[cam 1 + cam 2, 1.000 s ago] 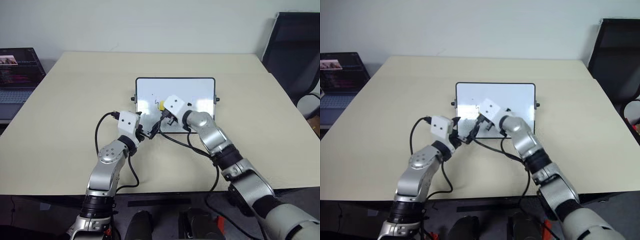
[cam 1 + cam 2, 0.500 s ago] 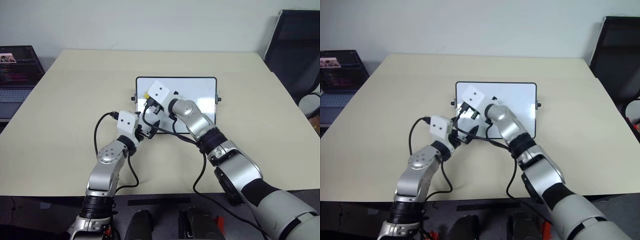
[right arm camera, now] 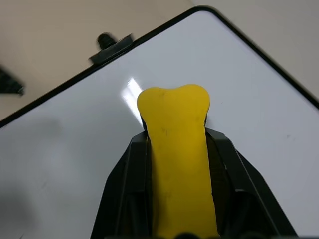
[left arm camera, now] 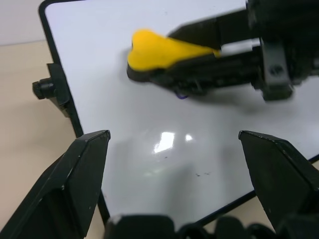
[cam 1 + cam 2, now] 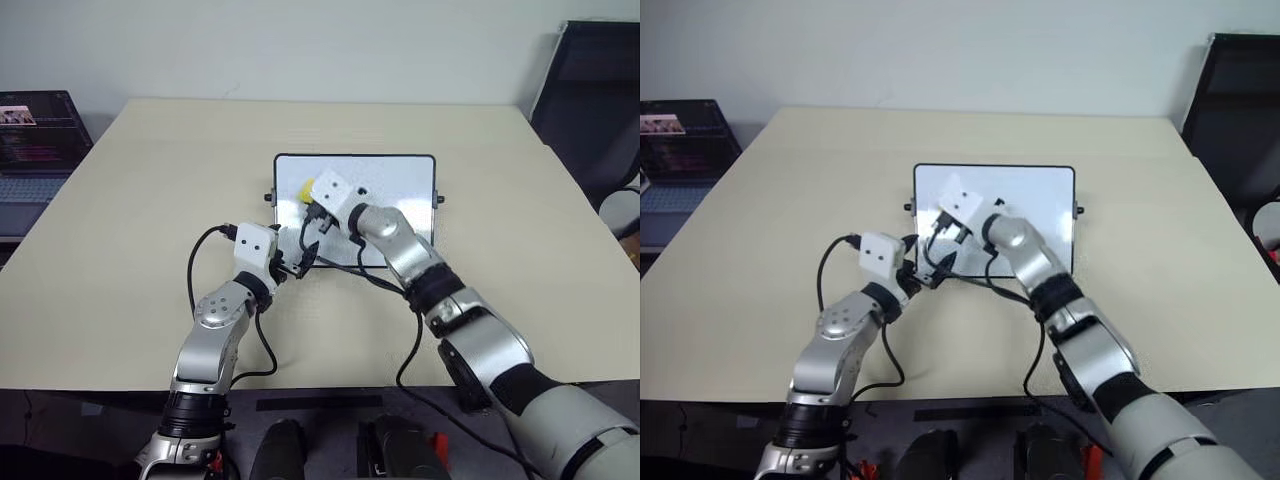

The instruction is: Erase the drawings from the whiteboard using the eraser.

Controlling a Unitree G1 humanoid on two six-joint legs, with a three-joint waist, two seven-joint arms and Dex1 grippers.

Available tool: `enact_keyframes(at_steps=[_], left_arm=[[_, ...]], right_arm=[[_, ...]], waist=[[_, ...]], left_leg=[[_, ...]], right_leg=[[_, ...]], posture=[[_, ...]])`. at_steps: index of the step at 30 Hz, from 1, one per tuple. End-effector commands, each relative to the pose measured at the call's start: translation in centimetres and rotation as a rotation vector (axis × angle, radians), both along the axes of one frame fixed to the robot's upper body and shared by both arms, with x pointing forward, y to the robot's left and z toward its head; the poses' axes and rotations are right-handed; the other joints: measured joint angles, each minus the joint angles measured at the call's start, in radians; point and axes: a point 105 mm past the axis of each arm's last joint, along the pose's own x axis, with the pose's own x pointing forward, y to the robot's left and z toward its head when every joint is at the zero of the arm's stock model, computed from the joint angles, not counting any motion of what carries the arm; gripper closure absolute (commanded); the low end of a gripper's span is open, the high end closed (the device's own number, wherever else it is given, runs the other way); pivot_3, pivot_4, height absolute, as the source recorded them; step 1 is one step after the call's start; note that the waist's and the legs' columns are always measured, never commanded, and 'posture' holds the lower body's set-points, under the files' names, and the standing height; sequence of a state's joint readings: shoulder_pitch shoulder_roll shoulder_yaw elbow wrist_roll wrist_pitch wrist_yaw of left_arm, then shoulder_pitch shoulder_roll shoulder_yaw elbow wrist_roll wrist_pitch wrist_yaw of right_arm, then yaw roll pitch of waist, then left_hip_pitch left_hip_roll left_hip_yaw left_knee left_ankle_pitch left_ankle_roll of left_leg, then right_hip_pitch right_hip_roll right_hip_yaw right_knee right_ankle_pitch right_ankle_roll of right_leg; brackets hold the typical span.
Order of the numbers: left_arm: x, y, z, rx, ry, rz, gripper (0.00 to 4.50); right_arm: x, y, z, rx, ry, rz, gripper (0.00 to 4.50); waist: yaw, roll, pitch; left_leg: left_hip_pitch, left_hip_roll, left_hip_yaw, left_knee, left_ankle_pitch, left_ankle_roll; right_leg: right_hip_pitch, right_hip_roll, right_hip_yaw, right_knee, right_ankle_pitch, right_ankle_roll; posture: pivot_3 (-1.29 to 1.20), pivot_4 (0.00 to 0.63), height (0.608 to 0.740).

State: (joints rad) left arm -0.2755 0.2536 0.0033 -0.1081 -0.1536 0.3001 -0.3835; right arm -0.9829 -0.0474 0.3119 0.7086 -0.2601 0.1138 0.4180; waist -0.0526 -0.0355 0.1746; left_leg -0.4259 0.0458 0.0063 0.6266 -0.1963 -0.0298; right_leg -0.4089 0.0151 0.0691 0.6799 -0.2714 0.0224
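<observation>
The whiteboard [image 5: 400,185] lies flat in the middle of the beige table [image 5: 140,210], its black frame and side knobs showing. My right gripper [image 5: 305,196] is shut on the yellow eraser [image 5: 299,189] and holds it on the board's far left part. The eraser [image 3: 175,124] sits lengthwise between the black fingers. At the board's near left corner, my left gripper [image 5: 302,263] stands open with its fingers [image 4: 84,179] wide apart over the near edge. One small dark squiggle of the drawings [image 4: 182,95] peeks out under the eraser [image 4: 159,47].
A black cable runs from the right wrist over the board's near edge. An open laptop [image 5: 35,140] sits off the table's left side. A black chair [image 5: 590,100] stands at the right. Bare table surrounds the board.
My right gripper carried the eraser from the board's middle left up toward its far left corner, then drifted slightly back right. The left gripper stayed put.
</observation>
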Motion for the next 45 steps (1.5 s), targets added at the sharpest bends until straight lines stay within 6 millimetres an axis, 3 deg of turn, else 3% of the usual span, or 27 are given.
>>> enact_keyframes(at_steps=[1,7,14,24,30,35,40,45], left_arm=[[0.0,-0.4,1.3,0.001,-0.052,-0.015,0.00],[0.1,-0.6,1.3,-0.001,-0.052,-0.017,0.00],[0.1,-0.6,1.2,-0.002,-0.052,-0.018,0.00],[0.0,-0.6,1.3,0.003,-0.056,-0.021,0.00],[-0.1,-0.2,1.2,0.010,-0.054,-0.021,0.00],[-0.1,-0.3,1.2,0.012,-0.049,-0.025,0.00],[0.1,-0.8,1.0,0.012,-0.045,-0.051,0.00],[0.3,-1.4,1.0,0.015,-0.045,-0.085,0.00]], right_arm=[[-0.5,-2.1,-1.6,-0.062,0.043,-0.031,3.42],[-1.4,-4.3,-2.9,-0.104,0.072,-0.049,3.42],[-1.5,-5.0,-2.7,-0.111,0.073,-0.065,3.42],[-2.5,-5.7,-0.6,0.007,0.052,-0.063,3.42],[-3.6,-8.6,2.4,0.165,-0.011,-0.125,3.42],[-4.3,-12.8,1.1,0.205,-0.013,-0.291,3.42],[-4.9,-14.5,-0.4,0.248,0.027,-0.428,3.42],[-5.4,-15.2,-0.6,0.265,0.023,-0.484,3.42]], waist=[[0.002,0.000,0.000],[0.005,0.000,0.000],[0.007,0.000,0.000],[0.020,0.000,0.000],[0.020,0.000,0.000],[0.020,0.000,0.000],[0.018,0.000,0.000],[0.017,0.000,0.000]], left_leg=[[0.001,0.000,-0.001,0.001,0.000,0.000],[0.004,0.000,0.000,0.001,0.000,0.000],[0.004,0.000,0.001,0.001,0.000,0.000],[0.003,0.000,0.001,0.001,0.000,0.000],[0.000,0.000,0.001,0.001,0.000,0.000],[0.000,-0.001,0.000,0.000,0.000,0.000],[0.000,-0.001,0.002,0.001,0.000,0.000],[0.000,-0.001,0.002,0.001,0.000,0.000]], right_leg=[[0.001,0.000,0.000,0.000,-0.001,0.002],[0.004,0.000,0.000,0.000,-0.002,0.003],[0.004,0.000,0.000,0.000,-0.002,0.003],[0.003,0.000,0.000,-0.001,-0.002,0.003],[0.001,0.000,0.001,-0.002,-0.002,0.003],[0.001,0.000,0.000,-0.002,-0.002,0.003],[0.000,0.000,0.001,-0.002,-0.002,0.004],[0.000,0.001,0.002,-0.001,-0.003,0.005]], posture=[[0.00,0.150,0.740],[0.00,0.150,0.740],[0.00,0.150,0.740],[0.00,0.150,0.740],[0.00,0.150,0.740],[0.00,0.150,0.740],[0.00,0.150,0.740],[0.00,0.150,0.740]])
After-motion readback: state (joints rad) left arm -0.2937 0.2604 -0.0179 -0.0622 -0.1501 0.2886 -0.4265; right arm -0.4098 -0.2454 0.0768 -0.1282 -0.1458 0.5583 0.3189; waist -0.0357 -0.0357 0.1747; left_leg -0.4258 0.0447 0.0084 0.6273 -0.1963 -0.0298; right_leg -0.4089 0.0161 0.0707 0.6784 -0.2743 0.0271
